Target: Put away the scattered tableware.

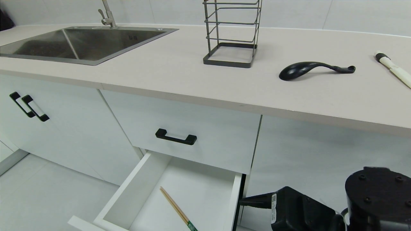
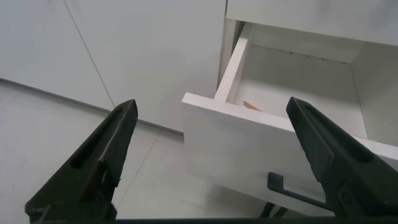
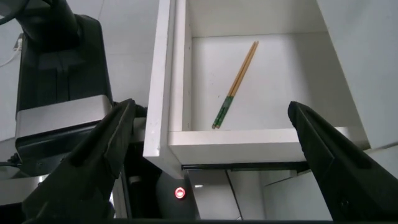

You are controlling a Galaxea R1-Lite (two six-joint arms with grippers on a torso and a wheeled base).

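Two wooden chopsticks (image 1: 178, 208) lie side by side on the floor of the pulled-out white drawer (image 1: 135, 189), their green-patterned ends towards its near front panel. That drawer sits low, under a shut one with a black handle (image 1: 176, 137). Up on the pale countertop (image 1: 167, 73) the rest of the tableware lies loose: a black spoon (image 1: 308, 70) lies to the right of a dark wire rack (image 1: 231, 35), and further right, at the edge of view, lies a white-handled utensil (image 1: 393, 69) with a dark band near its far end. The steel sink (image 1: 80, 41) and faucet (image 1: 107, 14) are far left. The right gripper (image 3: 211, 107) hangs beside the drawer's right side wall, fingers spread wide and holding nothing. The left gripper (image 2: 211, 107) is low, out in front of the drawer — likewise splayed and empty.
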